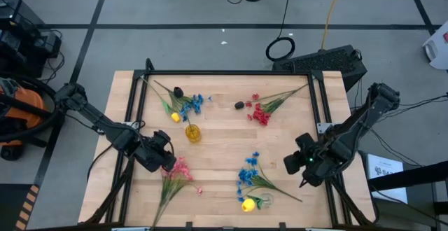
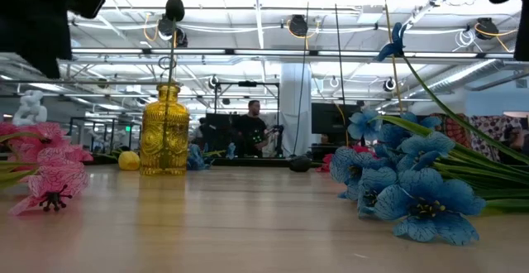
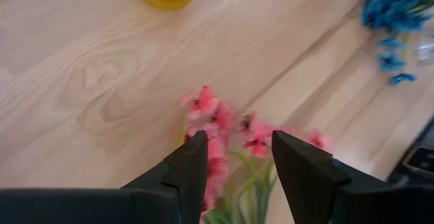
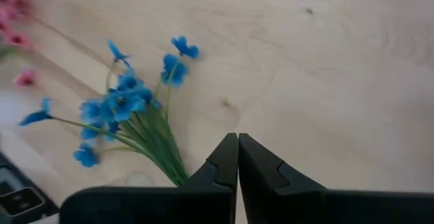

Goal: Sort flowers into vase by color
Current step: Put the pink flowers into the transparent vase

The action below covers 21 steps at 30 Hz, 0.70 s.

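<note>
The pink spray (image 1: 178,171) lies flat on the table at its near left. My left gripper (image 1: 164,159) hangs open above its blossoms (image 3: 220,125), which show between the fingers without touching them. The yellow vase (image 1: 192,133) stands upright just beyond it. A blue spray (image 1: 250,175) with a yellow bud (image 1: 247,204) lies near the front edge. My right gripper (image 4: 237,149) is shut and hovers to the right of that spray (image 4: 129,108). A red spray (image 1: 262,110) and a blue spray with a yellow bud (image 1: 183,103) lie at the far side.
Dark buds lie at the far side (image 1: 178,91) and beside the red spray (image 1: 239,105). A black frame rail (image 1: 224,72) borders the table. Bare wood (image 1: 224,143) lies in the middle between the sprays. A person (image 2: 252,128) stands in the room beyond the table.
</note>
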Available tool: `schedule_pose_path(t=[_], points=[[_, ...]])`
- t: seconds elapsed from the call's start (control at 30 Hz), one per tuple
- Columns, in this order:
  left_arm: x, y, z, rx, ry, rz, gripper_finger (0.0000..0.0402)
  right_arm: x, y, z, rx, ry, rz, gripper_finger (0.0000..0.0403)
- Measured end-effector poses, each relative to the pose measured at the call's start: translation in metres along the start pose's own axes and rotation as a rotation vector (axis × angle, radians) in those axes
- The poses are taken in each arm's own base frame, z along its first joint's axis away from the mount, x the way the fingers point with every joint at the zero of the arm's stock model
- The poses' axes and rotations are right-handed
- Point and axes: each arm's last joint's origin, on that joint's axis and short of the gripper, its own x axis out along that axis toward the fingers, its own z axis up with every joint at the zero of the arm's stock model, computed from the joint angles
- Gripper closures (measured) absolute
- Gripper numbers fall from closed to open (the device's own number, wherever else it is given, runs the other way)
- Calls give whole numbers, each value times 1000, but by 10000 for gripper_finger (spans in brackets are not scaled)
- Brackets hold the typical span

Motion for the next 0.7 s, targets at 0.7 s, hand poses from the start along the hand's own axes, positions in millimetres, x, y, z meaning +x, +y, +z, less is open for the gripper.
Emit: schedule_pose_path(t=[0.7], points=[[12,-103,-23,8,146,119,231,12,7,-2,-143,12,-37,399]])
